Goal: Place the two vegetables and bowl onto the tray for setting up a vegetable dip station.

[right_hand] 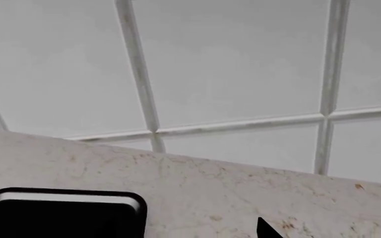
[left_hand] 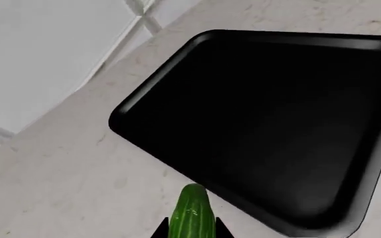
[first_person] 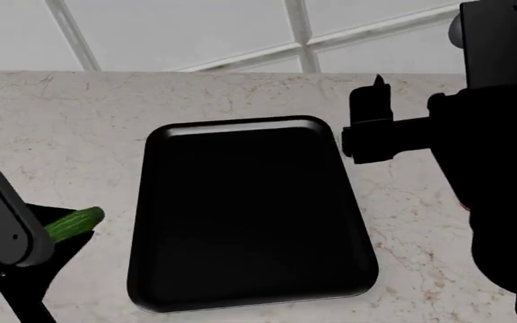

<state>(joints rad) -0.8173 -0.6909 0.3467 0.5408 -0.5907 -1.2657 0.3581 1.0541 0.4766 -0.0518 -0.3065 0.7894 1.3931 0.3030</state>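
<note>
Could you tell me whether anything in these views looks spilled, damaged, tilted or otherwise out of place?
Nothing stands out. The tray lies flat and empty on the counter, with no spill or damage showing. The cucumber is held in the left end effector beside the tray, not yet over it. The bowl and carrot are out of view.

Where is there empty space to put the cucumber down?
The whole inside of the black tray is bare, edge to edge within its raised rim. The counter is also bare between the tray and the tiled wall, and left of the tray. It is tighter at the tray's right, where the right arm hangs. The left end effector holds the cucumber just outside the tray's rim.
</note>
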